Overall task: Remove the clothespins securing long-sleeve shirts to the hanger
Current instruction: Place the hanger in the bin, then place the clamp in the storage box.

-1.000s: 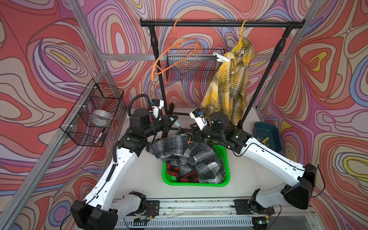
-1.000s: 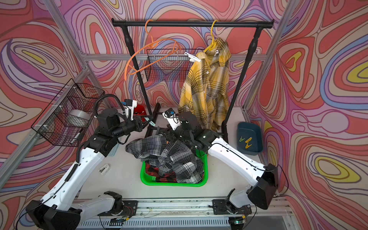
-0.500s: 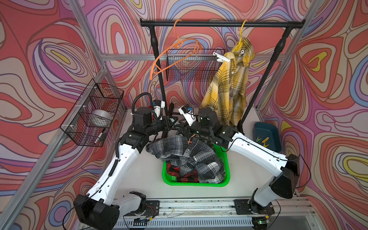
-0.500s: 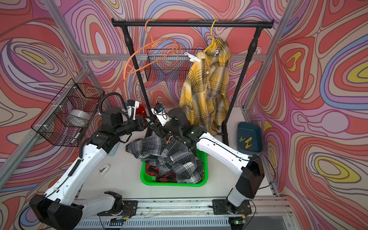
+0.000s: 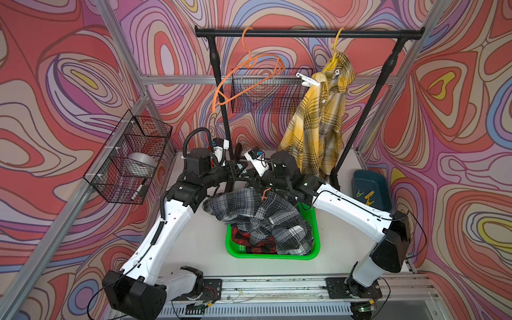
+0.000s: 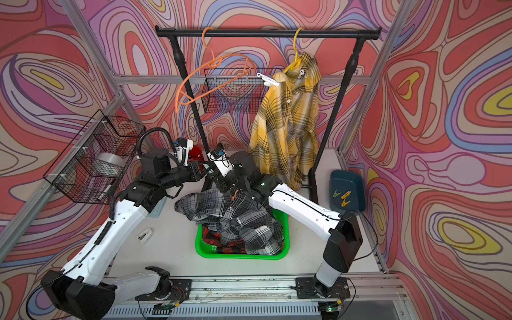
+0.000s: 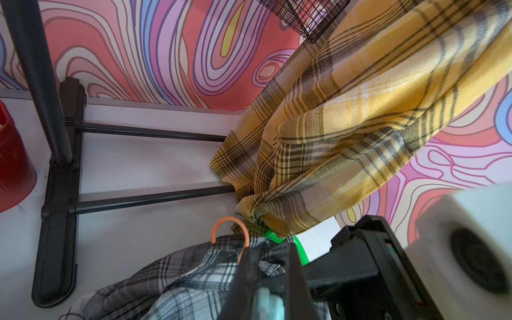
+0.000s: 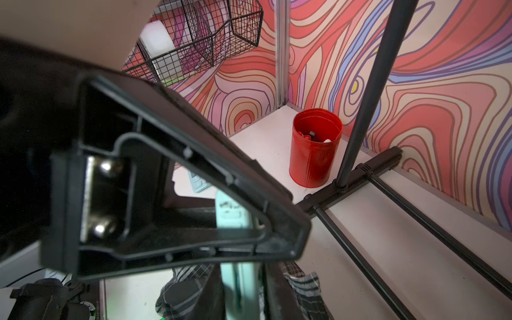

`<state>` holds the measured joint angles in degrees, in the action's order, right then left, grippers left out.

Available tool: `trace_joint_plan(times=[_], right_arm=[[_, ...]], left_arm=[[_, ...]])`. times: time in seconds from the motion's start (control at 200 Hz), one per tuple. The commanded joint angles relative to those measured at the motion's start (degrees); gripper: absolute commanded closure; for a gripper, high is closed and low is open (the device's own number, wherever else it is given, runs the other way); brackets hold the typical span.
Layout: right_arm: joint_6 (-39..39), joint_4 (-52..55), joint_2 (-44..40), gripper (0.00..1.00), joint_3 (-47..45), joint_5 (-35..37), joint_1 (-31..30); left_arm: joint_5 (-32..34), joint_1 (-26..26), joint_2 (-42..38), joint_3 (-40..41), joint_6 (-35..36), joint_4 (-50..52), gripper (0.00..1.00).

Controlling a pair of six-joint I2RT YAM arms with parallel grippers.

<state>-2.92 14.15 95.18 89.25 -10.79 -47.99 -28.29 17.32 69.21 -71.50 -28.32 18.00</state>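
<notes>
Just beyond the green basket's (image 5: 270, 255) far side, above the grey plaid shirt (image 5: 249, 207) spilling from it, the left gripper (image 7: 268, 257) is clamping a pale green clothespin (image 7: 266, 303). The right gripper (image 8: 241, 285) is bracketing that pin with its jaws (gripping or not, I cannot tell); it should be seating firmly before the left is letting go.

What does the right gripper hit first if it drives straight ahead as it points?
Most likely the left gripper, which holds the pale green clothespin: its black finger lies straight across the way, close in, though depth is unclear.
</notes>
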Motion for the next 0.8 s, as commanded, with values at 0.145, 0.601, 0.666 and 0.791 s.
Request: trace_joint_plan(times=[0.145, 0.601, 0.666, 0.791], right_arm=[[0.1, -1.8, 1.7, 0.78, 3.2, -0.2, -0.2], [-0.1, -2.1, 1.1, 0.96, 3.1, 1.1, -0.2], [0.0, -2.0, 0.7, 1.0, 2.6, 1.9, -0.3], [-0.3, -1.6, -0.4, 1.0, 1.5, 3.0, -0.2]], left_arm=[[-1.1, 0.3, 0.3, -0.2, -1.0, -0.1, 1.0], [-0.8, 0.3, 0.1, 0.2, -0.8, -0.2, 1.0], [-0.5, 0.1, -0.1, 0.3, -0.3, -0.3, 1.0], [-0.4, -0.7, -1.5, 1.8, 0.3, -2.4, 0.93]])
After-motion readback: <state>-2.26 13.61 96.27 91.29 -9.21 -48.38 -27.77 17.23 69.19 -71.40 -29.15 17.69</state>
